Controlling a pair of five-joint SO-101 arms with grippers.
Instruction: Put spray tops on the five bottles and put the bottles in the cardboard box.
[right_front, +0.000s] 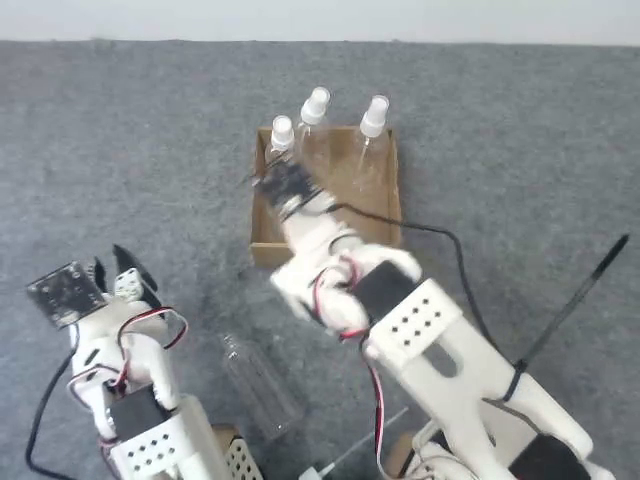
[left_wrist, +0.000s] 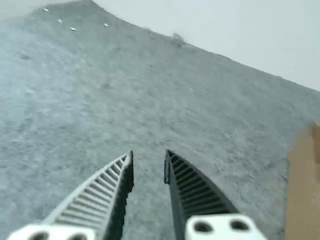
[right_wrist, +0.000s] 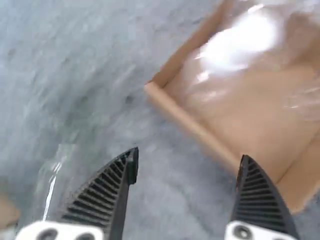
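Three spray-topped bottles (right_front: 316, 112) stood inside the cardboard box (right_front: 270, 250), along its far wall. The right gripper (right_wrist: 185, 160) hung spread wide by the box's near edge. The left gripper (left_wrist: 149, 159), narrowly parted and holding nothing, sat well left of the box. A fourth bottle (right_front: 260, 385) lay on the desk (right_front: 150, 150), nearer than the box.

Glossy clear plastic bottle (right_front: 262, 385), matt cardboard box (right_front: 258, 205), rough carpet (right_front: 150, 150).

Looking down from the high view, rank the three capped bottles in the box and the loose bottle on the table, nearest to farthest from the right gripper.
From the right gripper, at the box's near side:
1. Left capped bottle, far left corner.
2. Middle capped bottle, far wall.
3. Right capped bottle, far right corner.
4. Loose bottle, lying outside the box.
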